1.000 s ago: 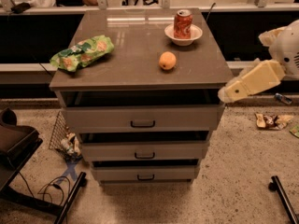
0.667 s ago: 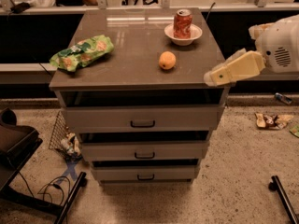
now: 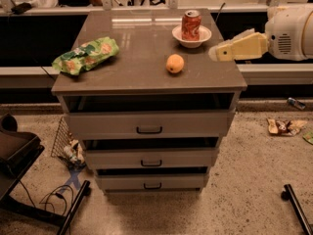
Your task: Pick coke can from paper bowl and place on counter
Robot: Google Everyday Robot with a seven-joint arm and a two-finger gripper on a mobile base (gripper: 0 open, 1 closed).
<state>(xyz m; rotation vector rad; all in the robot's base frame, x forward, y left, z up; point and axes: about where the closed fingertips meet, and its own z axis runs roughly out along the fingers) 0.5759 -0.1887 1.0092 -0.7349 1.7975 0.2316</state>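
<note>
Spanning the scene's middle, the grey-brown tabletop (image 3: pixel 137 58) carries a crumpled green snack bag (image 3: pixel 85 56) at its left. The pale end effector (image 3: pixel 214 53) hangs at the right edge, just beside the white paper bowl (image 3: pixel 206 35) at the far right; it is wide open. The coke can (image 3: pixel 191 25) stands upright in that bowl, an orange fruit (image 3: pixel 175 63) lying nearer.
</note>
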